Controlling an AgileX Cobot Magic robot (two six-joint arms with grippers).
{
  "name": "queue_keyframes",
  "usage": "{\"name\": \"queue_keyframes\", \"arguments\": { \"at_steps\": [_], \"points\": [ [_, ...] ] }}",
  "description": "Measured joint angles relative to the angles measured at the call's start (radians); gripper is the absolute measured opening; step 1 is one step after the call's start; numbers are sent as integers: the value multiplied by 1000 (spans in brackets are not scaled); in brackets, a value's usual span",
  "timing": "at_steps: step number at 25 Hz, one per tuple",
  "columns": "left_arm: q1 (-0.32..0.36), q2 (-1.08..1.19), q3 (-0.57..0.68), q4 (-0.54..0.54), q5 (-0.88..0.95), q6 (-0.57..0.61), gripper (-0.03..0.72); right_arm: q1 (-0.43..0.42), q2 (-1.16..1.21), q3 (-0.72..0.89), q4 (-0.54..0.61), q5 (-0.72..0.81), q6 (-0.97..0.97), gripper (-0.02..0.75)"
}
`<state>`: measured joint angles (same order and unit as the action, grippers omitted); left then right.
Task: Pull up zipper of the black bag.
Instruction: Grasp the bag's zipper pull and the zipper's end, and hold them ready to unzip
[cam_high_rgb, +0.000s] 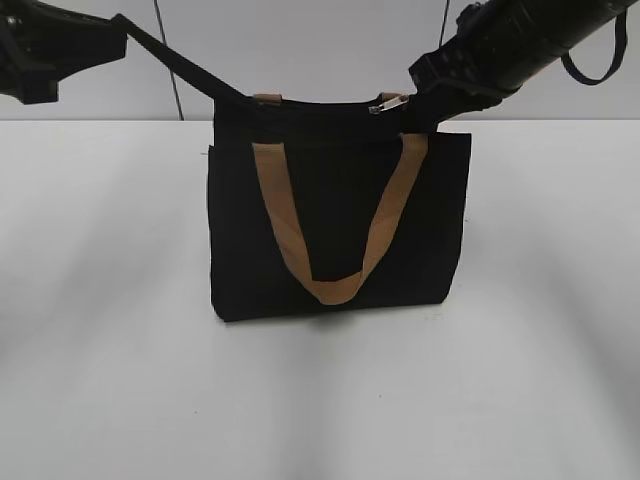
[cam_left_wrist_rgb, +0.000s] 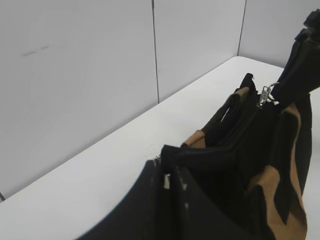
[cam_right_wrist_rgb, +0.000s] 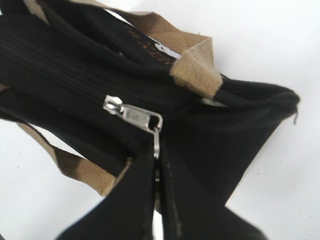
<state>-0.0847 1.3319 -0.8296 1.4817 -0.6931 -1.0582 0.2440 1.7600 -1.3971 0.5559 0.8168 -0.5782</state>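
Note:
The black bag (cam_high_rgb: 340, 215) stands upright mid-table with a tan handle (cam_high_rgb: 335, 230) hanging down its front. The zipper (cam_high_rgb: 320, 104) runs along its top edge; its silver pull tab (cam_high_rgb: 385, 105) is near the right end. My right gripper (cam_right_wrist_rgb: 156, 165) is shut on the pull tab (cam_right_wrist_rgb: 156, 142), the slider (cam_right_wrist_rgb: 132, 114) just beyond it. My left gripper (cam_left_wrist_rgb: 172, 182) is shut on a black strip from the bag's top left corner (cam_left_wrist_rgb: 172, 152), stretched out to the upper left in the exterior view (cam_high_rgb: 175, 55). The tab also shows in the left wrist view (cam_left_wrist_rgb: 265, 95).
The white table (cam_high_rgb: 100, 330) extends around the bag, with a white panelled wall (cam_high_rgb: 320, 50) behind it. A black cable loop (cam_high_rgb: 600, 60) hangs from my right arm at the upper right.

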Motion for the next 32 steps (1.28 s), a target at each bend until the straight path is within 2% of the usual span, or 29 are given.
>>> {"name": "queue_keyframes", "arguments": {
  "at_steps": [17,27,30,32],
  "points": [
    [0,0,0,-3,3,0,19,-14,0,0,-3,13,10,-1],
    [0,0,0,-3,3,0,19,-14,0,0,-45,21,33,2],
    [0,0,0,-3,5,0,19,-14,0,0,-44,23,38,28],
    [0,0,0,-3,8,0,19,-14,0,0,-44,30,50,89]
  ]
}}
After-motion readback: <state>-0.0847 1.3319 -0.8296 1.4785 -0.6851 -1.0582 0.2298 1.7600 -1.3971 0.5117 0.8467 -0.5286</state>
